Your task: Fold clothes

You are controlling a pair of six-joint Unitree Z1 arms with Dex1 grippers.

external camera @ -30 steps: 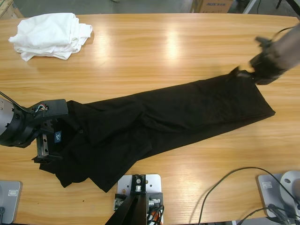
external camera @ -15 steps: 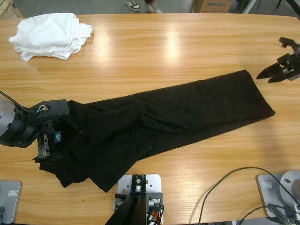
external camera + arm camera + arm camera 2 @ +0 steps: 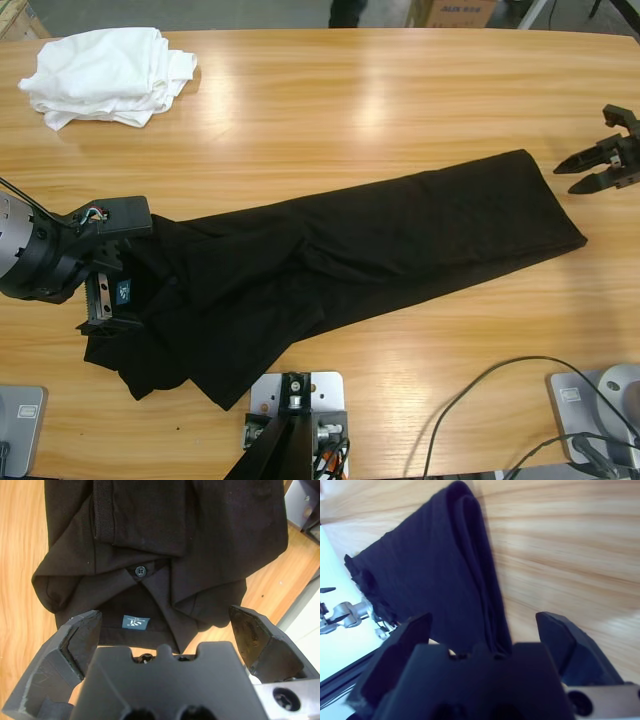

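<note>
A black polo shirt (image 3: pixel 340 260) lies folded lengthwise in a long strip slanting across the table, collar end at lower left, hem end at right. My left gripper (image 3: pixel 100 310) hovers open over the collar end; in the left wrist view the collar, a button (image 3: pixel 139 570) and the neck label (image 3: pixel 135 622) lie between the spread jaws of my left gripper (image 3: pixel 165 630). My right gripper (image 3: pixel 572 172) is open just off the shirt's upper right corner, apart from it. In the right wrist view the folded hem (image 3: pixel 470 555) lies ahead of my right gripper (image 3: pixel 485 625). A white garment bundle (image 3: pixel 105 75) sits far left.
Bare wooden table (image 3: pixel 380 100) stretches between the white bundle and the black shirt. A black cable (image 3: pixel 480 385) loops over the table's front right part.
The right gripper let go of the shirt's upper right corner, opened and drew back to the right. The left gripper shifted slightly up over the collar end.
</note>
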